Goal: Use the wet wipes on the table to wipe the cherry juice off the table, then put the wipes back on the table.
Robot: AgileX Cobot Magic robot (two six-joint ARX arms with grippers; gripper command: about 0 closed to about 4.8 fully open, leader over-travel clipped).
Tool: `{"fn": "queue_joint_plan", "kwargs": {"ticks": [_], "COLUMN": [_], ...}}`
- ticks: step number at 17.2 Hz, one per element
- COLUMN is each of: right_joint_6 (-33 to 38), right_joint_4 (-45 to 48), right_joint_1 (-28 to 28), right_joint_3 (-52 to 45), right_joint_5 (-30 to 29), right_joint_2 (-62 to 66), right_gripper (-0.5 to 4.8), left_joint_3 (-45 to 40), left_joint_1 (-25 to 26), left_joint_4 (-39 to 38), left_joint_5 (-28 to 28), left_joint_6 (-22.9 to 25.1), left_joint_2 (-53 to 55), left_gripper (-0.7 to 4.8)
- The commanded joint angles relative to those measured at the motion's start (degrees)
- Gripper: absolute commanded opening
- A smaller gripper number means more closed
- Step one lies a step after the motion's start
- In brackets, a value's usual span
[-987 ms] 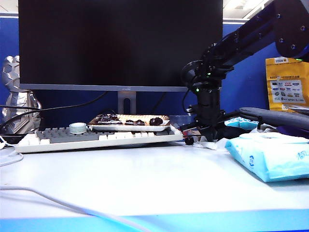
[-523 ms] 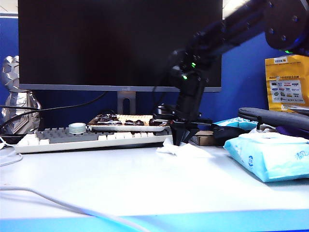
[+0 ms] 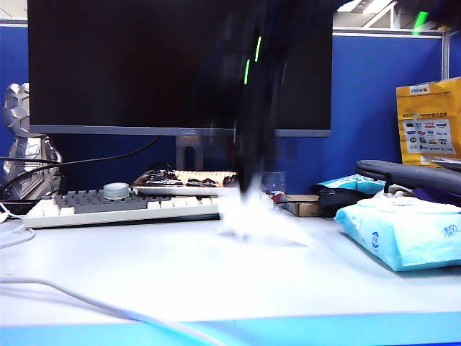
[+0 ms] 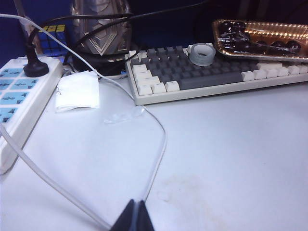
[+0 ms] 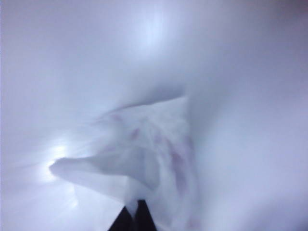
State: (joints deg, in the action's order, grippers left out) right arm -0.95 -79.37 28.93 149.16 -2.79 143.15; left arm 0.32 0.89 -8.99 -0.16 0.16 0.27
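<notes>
The right gripper (image 5: 136,211) has its two dark fingertips pressed together, pinching the wet wipes (image 5: 144,154), a crumpled white sheet with faint pinkish-purple smears that spreads out from the tips onto the pale surface (image 5: 250,72). In the exterior view the right arm (image 3: 252,108) is a dark, motion-blurred column coming down steeply in front of the monitor (image 3: 144,65), with green streaks of light on it, and the wet wipes show as a white blur on the surface just in front of the right end of the keyboard (image 3: 108,205). The left gripper (image 4: 135,217) hangs low over the surface on the left side, its dark fingertips closed together and holding nothing, right beside a white cable (image 4: 154,159) that loops across the surface. Beyond the cable lie a folded white paper (image 4: 77,90), a power strip (image 4: 19,96), and the keyboard with a roll of clear tape (image 4: 203,54) on it. Behind the keyboard sits a tray of cherries (image 4: 260,36). A puffy light blue pack (image 3: 403,234) rests on the right of the surface.
</notes>
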Motion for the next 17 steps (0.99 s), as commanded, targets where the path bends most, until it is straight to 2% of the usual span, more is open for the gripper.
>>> {"fn": "queue_joint_plan", "kwargs": {"ticks": [1, 13, 17], "right_joint_6": [0.50, 3.85, 2.16], "right_joint_4": [0.37, 0.37, 6.03], "right_joint_1": [0.13, 0.92, 0.92], "right_joint_3": [0.61, 0.61, -0.48], "right_joint_5": [0.70, 1.18, 1.42], "right_joint_2": [-7.37, -26.91, -28.55], "right_gripper": [-0.05, -0.05, -0.05], "left_joint_3": [-0.02, -0.02, -0.02], "left_joint_1": [0.04, 0.02, 0.02], "left_joint_4": [-0.74, -0.74, -0.74], "left_joint_5": [0.17, 0.17, 0.17], "left_joint_6": [-0.17, -0.17, -0.17], "left_joint_2": [-0.17, -0.17, -0.17], "left_gripper": [-0.03, -0.03, -0.03]}}
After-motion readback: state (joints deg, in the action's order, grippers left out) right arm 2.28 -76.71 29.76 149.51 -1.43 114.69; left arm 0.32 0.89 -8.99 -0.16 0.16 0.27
